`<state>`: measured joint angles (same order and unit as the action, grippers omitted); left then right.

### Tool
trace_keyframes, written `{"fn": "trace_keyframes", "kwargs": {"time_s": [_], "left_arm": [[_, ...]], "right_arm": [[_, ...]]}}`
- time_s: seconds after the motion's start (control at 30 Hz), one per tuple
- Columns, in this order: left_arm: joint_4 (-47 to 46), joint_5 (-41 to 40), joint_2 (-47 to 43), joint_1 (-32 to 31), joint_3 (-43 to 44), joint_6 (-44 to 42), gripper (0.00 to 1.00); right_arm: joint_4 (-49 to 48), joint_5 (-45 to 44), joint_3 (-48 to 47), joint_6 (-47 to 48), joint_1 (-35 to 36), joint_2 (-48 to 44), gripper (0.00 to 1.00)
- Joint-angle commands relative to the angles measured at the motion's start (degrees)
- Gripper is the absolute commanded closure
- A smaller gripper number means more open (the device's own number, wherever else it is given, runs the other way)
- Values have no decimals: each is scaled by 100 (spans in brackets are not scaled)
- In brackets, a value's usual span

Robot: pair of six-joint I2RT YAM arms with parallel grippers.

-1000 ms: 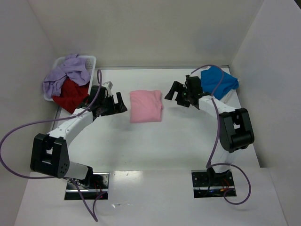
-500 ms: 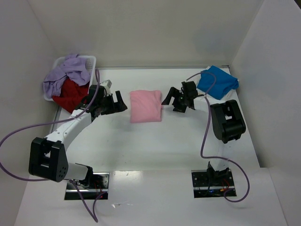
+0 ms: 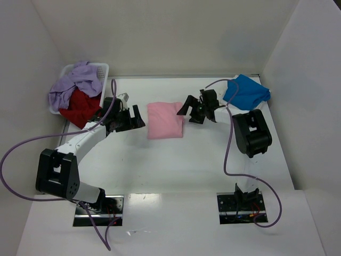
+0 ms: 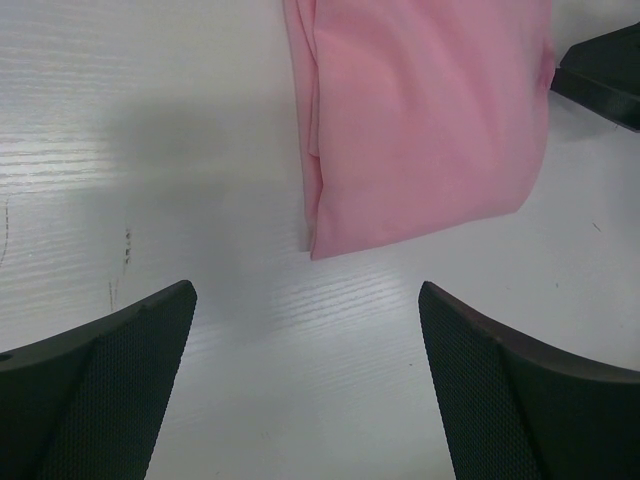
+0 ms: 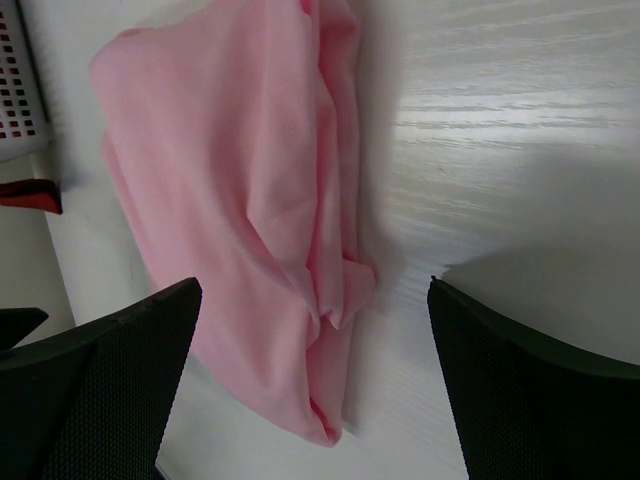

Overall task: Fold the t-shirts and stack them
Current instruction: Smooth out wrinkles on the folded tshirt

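We see the folded pink t-shirt (image 3: 165, 120) flat on the bench (image 3: 176, 160), roughly square with no clear long axis, squarely between both claws; the right claw (image 3: 186, 116) sits just beside its right edge, nearer than the left claw (image 3: 138, 117); both are spread wide, empty.

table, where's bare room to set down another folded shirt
Bare: the wide near table in front of the pink t-shirt; a strip behind it. Crowded: left gripper and right gripper flank it; basket, blue t-shirt in far corners.
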<state>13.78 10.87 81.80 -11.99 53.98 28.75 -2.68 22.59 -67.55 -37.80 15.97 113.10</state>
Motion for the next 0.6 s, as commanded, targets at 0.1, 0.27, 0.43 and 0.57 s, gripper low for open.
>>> {"fn": "trace_keyframes", "kwargs": {"time_s": [0.1,0.27,0.43,0.57], "left_arm": [[-148,126,-103,12,-1,-19,0],[-148,126,-103,12,60,-72,0],[-148,126,-208,12,8,-72,0],[-148,126,-261,12,8,-72,0]], "right_arm": [[-84,-18,-241,-96,301,371,0],[-137,-18,-241,-149,407,493,0],[-137,-18,-241,-210,468,616,3],[-137,-79,-241,-272,574,722,5]]}}
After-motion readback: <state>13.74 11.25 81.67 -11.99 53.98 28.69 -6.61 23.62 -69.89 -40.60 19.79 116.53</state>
